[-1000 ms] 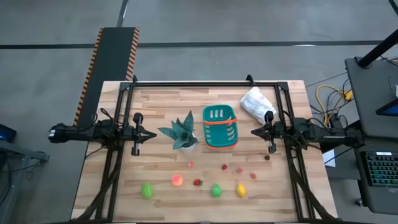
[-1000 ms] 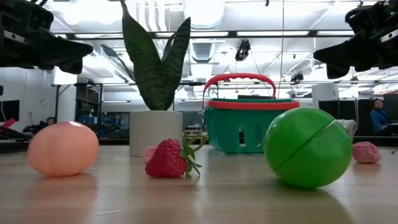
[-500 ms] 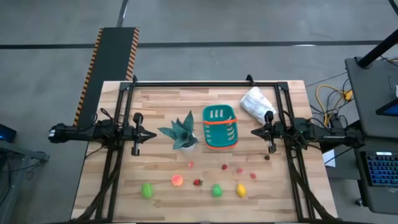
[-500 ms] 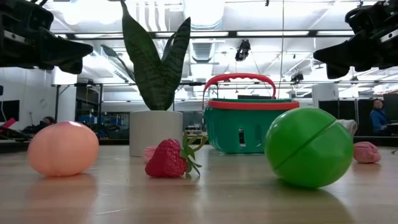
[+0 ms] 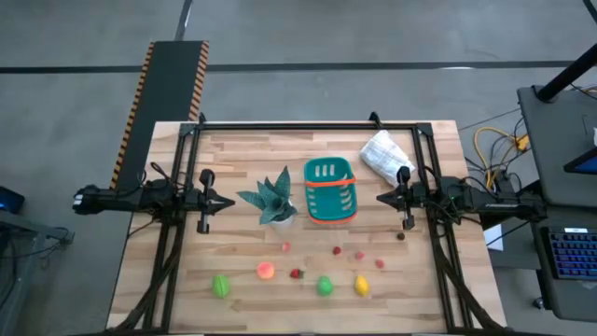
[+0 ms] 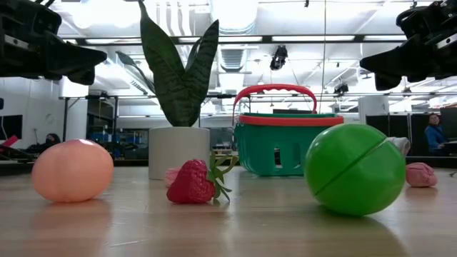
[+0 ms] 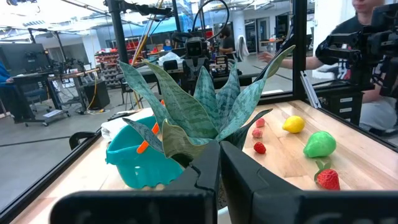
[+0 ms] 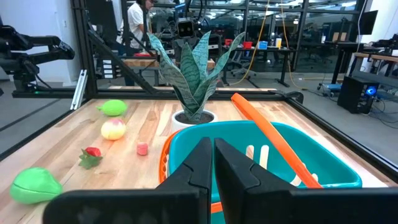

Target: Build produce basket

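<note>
- High view: the basket (image 5: 329, 190) stands near the table's (image 5: 242, 149) centre, a plant (image 5: 274, 198) just at its 9 o'clock and a white bag (image 5: 384, 155) at its 2 o'clock.
- Produce lies well apart at the basket's 6 o'clock: a green piece (image 5: 220, 285), an orange ball (image 5: 266, 271), a strawberry (image 5: 297, 273), a second green piece (image 5: 324, 286) and a lemon (image 5: 362, 285), with small red bits (image 5: 337, 250) closer in.
- Left gripper (image 5: 222, 202) hovers at the plant's 9 o'clock, fingers (image 7: 208, 168) pinched to a narrow slit, holding nothing.
- Right gripper (image 5: 384, 198) hovers at the basket's 3 o'clock, fingers (image 8: 200, 163) likewise nearly together and empty.
- Low view: the strawberry (image 6: 194, 182) sits between the orange ball (image 6: 72, 170) and a green piece (image 6: 355, 169).
</note>
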